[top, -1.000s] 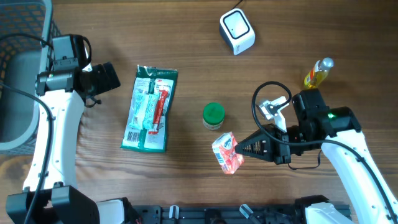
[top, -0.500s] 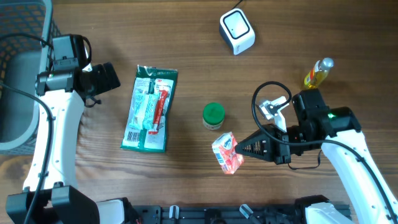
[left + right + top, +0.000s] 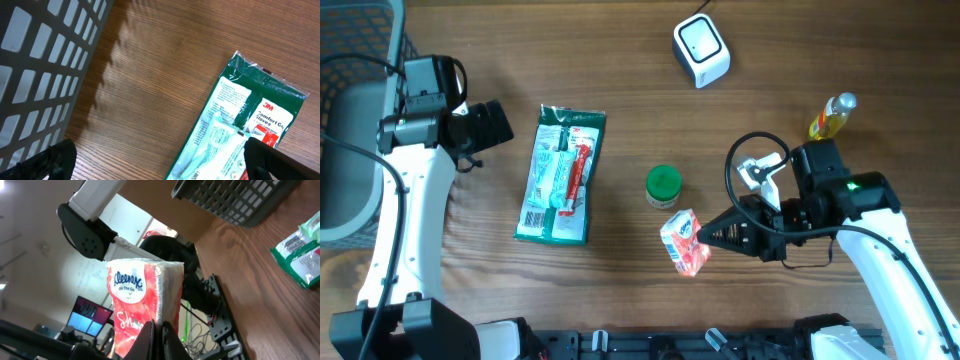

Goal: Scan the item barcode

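Our right gripper [image 3: 705,237] clamps the Kleenex pack [image 3: 684,243] by 1 edge, well apart from the scanner [image 3: 701,51] on our side, presumably leaving its faces free for reading. Our left gripper [image 3: 492,126], far left of the scanner, gapes empty.

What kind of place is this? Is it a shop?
Probably a robot lab playing shop checkout, not a real store: a white barcode scanner and grey basket sit on a wooden table, and computer screens glow behind the Kleenex pack.

Wooden table [image 3: 620,60] with glove pack [image 3: 560,175], green-capped jar [image 3: 663,186], scanner [image 3: 701,50], bottle [image 3: 831,117], perhaps basket [image 3: 350,25].
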Controlling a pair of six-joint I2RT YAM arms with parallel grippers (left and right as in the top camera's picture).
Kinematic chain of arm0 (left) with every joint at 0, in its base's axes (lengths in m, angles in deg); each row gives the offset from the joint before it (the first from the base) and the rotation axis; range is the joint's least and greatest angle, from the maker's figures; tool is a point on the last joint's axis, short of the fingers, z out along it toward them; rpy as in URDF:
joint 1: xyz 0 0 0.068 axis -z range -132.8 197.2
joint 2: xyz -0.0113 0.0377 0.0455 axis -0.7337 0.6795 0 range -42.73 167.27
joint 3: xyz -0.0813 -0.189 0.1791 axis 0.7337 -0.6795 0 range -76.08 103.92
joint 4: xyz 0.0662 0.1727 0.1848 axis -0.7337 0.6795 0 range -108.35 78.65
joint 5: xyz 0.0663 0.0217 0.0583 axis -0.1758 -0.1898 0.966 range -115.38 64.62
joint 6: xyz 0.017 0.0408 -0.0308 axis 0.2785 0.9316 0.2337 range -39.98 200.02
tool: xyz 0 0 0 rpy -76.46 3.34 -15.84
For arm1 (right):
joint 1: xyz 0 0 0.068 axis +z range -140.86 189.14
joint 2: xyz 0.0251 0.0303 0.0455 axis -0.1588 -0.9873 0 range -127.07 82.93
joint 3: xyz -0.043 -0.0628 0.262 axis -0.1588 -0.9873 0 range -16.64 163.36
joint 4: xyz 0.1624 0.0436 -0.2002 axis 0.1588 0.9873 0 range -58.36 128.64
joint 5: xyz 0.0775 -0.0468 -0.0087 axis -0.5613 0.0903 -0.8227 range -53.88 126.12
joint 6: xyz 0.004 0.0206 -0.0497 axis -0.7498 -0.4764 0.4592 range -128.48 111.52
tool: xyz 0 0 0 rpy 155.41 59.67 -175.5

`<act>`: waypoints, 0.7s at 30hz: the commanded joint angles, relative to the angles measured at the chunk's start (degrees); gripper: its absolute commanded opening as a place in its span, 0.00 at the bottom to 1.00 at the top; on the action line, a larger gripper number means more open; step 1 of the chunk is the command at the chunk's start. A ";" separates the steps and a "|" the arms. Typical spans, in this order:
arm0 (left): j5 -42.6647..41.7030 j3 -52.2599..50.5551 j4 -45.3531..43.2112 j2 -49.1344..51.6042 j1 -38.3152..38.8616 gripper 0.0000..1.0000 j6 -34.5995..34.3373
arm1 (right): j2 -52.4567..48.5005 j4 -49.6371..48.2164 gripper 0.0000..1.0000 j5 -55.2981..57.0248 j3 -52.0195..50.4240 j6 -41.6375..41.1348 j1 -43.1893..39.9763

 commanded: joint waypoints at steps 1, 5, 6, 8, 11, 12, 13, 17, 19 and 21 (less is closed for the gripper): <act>0.50 0.04 -0.13 0.22 -0.20 1.00 -0.52 | 0.68 -4.66 0.04 -3.56 -0.37 -4.79 0.31; 0.50 0.04 -0.13 0.20 -0.20 1.00 -0.52 | 0.68 -14.47 0.04 0.55 -0.37 -14.97 0.31; 0.50 0.04 -0.13 0.20 -0.20 1.00 -0.52 | 0.68 -17.29 0.04 3.06 -0.37 -18.47 0.31; 0.50 0.04 -0.13 0.22 -0.20 1.00 -0.52 | 0.68 -21.75 0.04 8.63 -0.37 -25.14 0.31; 0.50 0.04 -0.13 0.22 -0.20 1.00 -0.52 | 0.68 -27.41 0.04 21.22 -0.37 -37.81 0.31; 0.50 0.04 -0.13 0.22 -0.20 1.00 -0.52 | 0.68 -28.94 0.04 26.56 -0.37 -41.77 0.31; 0.50 0.04 -0.13 0.22 -0.20 1.00 -0.52 | 0.68 -29.83 0.04 29.68 -0.37 -43.98 0.31; 0.50 0.04 -0.13 0.20 -0.20 1.00 -0.52 | 0.68 -31.54 0.04 38.25 -0.37 -48.92 0.31; 0.50 0.04 -0.13 0.22 -0.20 1.00 -0.52 | 0.68 -31.54 0.04 39.63 -0.37 -49.44 0.31; 0.50 0.04 -0.13 0.20 -0.20 1.00 -0.52 | 0.68 -31.52 0.04 40.37 -0.37 -49.48 0.31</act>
